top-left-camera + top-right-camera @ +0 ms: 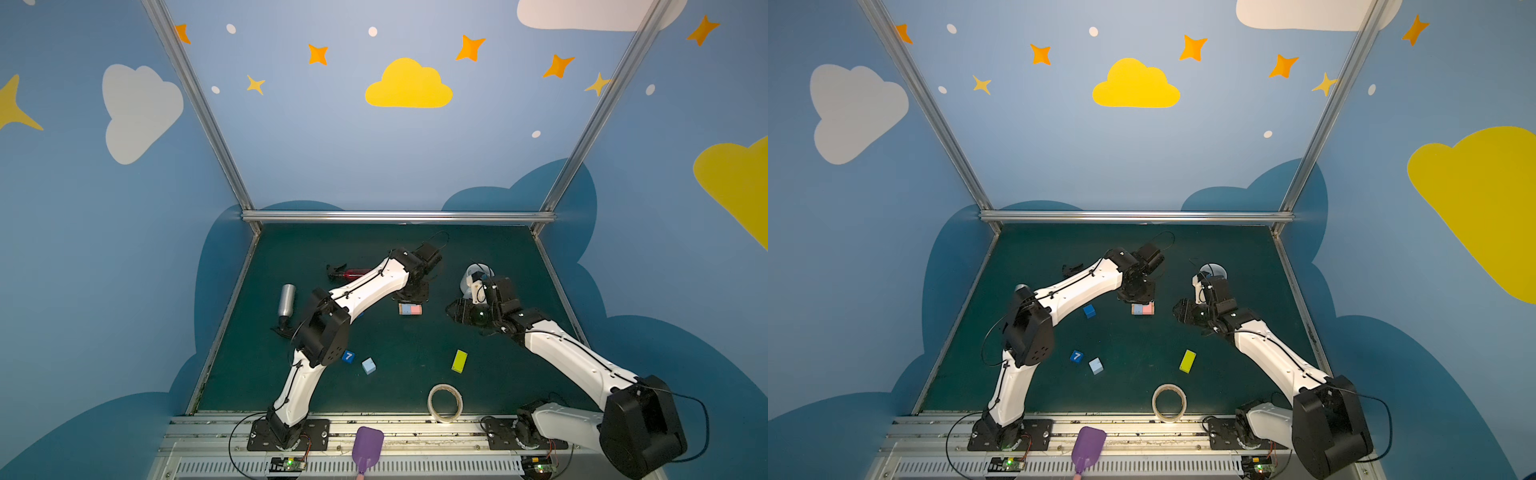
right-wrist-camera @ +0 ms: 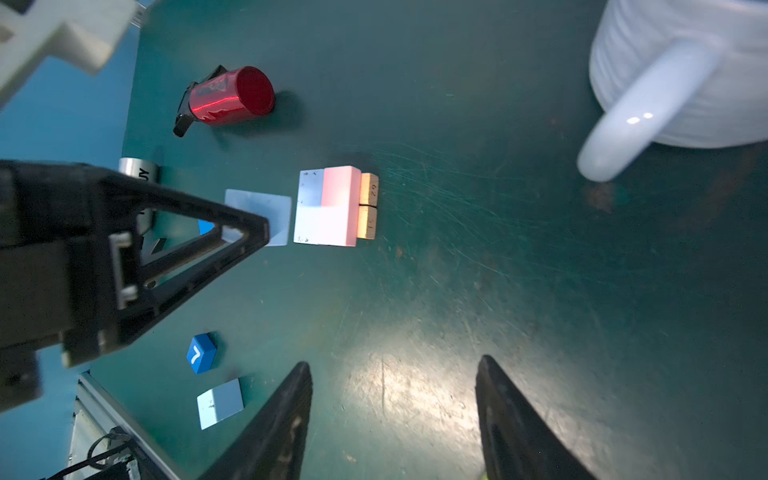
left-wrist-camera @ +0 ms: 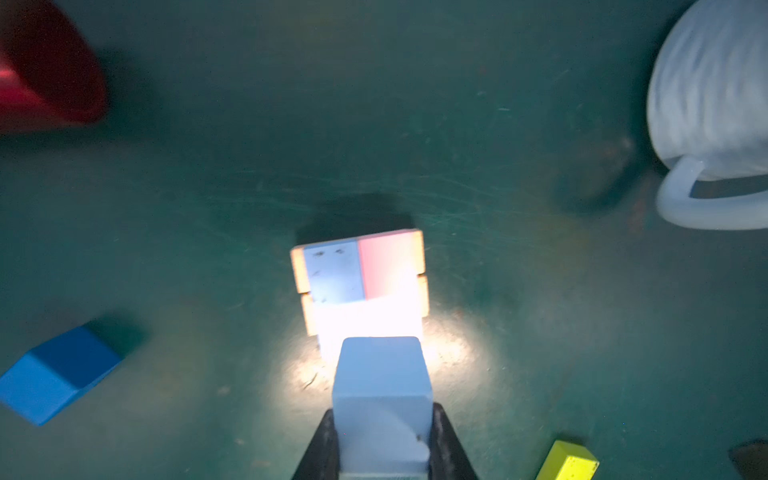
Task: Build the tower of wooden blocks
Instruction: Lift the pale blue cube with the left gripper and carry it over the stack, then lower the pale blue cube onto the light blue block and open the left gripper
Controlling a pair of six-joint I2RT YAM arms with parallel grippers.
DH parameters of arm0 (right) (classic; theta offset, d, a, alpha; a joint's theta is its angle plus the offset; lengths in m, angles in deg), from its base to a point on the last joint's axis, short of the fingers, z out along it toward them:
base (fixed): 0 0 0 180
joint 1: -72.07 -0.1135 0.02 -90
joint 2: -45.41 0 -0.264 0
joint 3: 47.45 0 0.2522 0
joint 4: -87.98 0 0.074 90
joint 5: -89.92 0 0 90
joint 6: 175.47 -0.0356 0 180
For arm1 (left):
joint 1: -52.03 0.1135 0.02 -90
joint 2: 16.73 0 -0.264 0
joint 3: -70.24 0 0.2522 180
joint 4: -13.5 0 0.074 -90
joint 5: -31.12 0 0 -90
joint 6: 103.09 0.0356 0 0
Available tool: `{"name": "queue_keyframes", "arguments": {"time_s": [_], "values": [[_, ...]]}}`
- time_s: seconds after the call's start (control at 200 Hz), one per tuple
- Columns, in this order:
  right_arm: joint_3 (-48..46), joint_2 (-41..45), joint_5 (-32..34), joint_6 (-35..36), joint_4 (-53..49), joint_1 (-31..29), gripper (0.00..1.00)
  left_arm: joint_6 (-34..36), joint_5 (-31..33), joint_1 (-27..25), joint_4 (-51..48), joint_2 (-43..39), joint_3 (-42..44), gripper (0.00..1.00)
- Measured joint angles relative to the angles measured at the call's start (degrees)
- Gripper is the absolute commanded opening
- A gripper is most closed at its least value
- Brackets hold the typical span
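The tower base [image 1: 410, 309] [image 1: 1143, 308] is two orange blocks side by side, with a light-blue flat block [image 3: 332, 270] and a pink one [image 3: 386, 262] across them. My left gripper [image 3: 382, 415] [image 1: 409, 297] is shut on a light-blue cube [image 3: 380, 399] [image 2: 259, 216], held just above the stack and not touching it. My right gripper [image 2: 395, 362] [image 1: 451, 309] hovers open and empty to the right of the stack. Loose on the mat lie a blue "7" cube [image 1: 348, 356], a light-blue cube [image 1: 368, 366], a yellow-green block [image 1: 459, 360] and a dark-blue cube [image 1: 1089, 311].
A red bottle [image 1: 353, 273] lies behind the left arm and a silver bottle [image 1: 286, 301] at the left. A white mug [image 1: 473, 278] stands right behind the right gripper. A tape roll [image 1: 445, 402] sits by the front edge, a purple scoop [image 1: 365, 449] on the rail.
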Motion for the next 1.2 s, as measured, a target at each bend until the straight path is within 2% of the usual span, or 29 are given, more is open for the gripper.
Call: {"name": "queue_keyframes", "arguments": {"time_s": [0.375, 1.202], "values": [[-1.77, 6.82, 1.22, 0.24, -2.23, 2.16, 0.63, 0.96, 1.38, -0.44, -5.66, 7.72, -9.01, 0.12], [-1.9, 6.34, 0.87, 0.57, -2.27, 2.82, 0.63, -0.39, 2.8, -0.17, -9.51, 12.76, -16.28, 0.17]]}}
